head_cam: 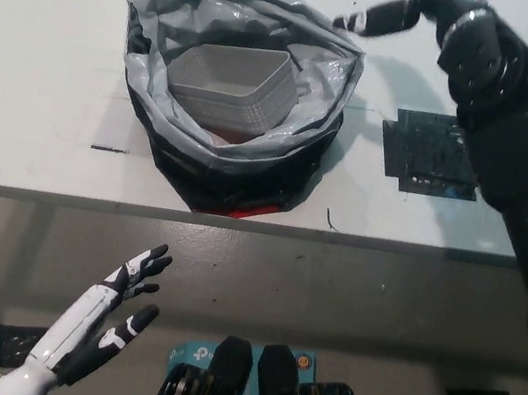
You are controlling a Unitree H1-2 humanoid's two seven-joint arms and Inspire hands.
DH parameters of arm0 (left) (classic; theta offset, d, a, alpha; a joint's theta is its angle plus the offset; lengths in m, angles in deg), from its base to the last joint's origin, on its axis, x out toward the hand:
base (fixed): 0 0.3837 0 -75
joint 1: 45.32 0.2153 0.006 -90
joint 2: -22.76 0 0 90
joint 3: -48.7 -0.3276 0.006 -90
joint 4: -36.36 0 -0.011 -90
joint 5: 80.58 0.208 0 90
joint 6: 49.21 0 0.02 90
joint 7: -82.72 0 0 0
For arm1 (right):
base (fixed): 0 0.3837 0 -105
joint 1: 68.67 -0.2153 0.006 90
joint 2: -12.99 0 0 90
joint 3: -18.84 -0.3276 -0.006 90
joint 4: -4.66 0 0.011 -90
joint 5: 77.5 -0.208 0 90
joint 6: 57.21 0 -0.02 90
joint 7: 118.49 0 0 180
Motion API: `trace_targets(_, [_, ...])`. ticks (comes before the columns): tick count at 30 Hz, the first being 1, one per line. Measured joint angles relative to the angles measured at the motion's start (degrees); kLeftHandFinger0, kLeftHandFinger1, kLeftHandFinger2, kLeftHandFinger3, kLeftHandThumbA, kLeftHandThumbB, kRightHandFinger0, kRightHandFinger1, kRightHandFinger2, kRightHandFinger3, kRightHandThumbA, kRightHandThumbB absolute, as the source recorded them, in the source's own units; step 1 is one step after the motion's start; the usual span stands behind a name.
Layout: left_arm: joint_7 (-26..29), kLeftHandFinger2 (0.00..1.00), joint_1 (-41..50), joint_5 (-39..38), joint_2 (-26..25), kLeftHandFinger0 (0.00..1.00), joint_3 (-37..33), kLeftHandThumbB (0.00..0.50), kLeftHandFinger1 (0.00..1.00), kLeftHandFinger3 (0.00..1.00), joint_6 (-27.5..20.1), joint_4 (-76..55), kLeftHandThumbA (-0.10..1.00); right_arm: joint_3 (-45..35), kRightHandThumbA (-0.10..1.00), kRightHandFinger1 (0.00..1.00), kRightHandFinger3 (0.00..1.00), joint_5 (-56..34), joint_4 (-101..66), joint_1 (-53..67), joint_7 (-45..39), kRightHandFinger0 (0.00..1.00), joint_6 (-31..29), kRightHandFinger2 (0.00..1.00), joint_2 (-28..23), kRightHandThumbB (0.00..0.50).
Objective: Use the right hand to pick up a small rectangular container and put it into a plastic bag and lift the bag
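A grey-and-black plastic bag (228, 141) stands open on the white table (47, 40). Inside it lies a small grey rectangular container (233, 81), tilted against the bag's wall. My black right hand (402, 8) hovers at the bag's far right rim, outside the bag, fingers apart and holding nothing; part of it is cut off by the top edge. My white left hand (107, 318) rests open below the table's front edge at the lower left.
A dark square patch (431, 157) lies on the table right of the bag. The table's front edge (240, 222) runs across the middle of the picture. A small dark mark (108, 148) sits left of the bag.
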Motion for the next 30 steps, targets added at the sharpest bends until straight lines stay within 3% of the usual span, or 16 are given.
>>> trace_targets(8, [0.0,1.0,0.31,0.03,0.26,0.92,0.03,0.236,1.0,1.0,-0.01,-0.04,0.9,-0.76,0.89,1.0,1.0,-1.2,3.95,1.15,0.12,1.0,1.05,1.0,1.94,0.457])
trace_targets(13, [0.0,1.0,0.76,0.02,0.42,0.91,0.15,0.236,1.0,1.0,-0.02,-0.04,0.9,-1.17,0.85,1.0,1.0,-1.75,5.57,1.43,0.41,1.0,1.22,1.0,3.5,0.44])
trace_targets(30, [0.0,1.0,1.06,0.06,0.42,0.91,0.38,0.237,1.0,1.0,-0.05,-0.04,0.9,-1.34,0.89,1.0,1.0,-2.59,11.98,1.73,2.05,1.0,1.65,1.0,4.83,0.457])
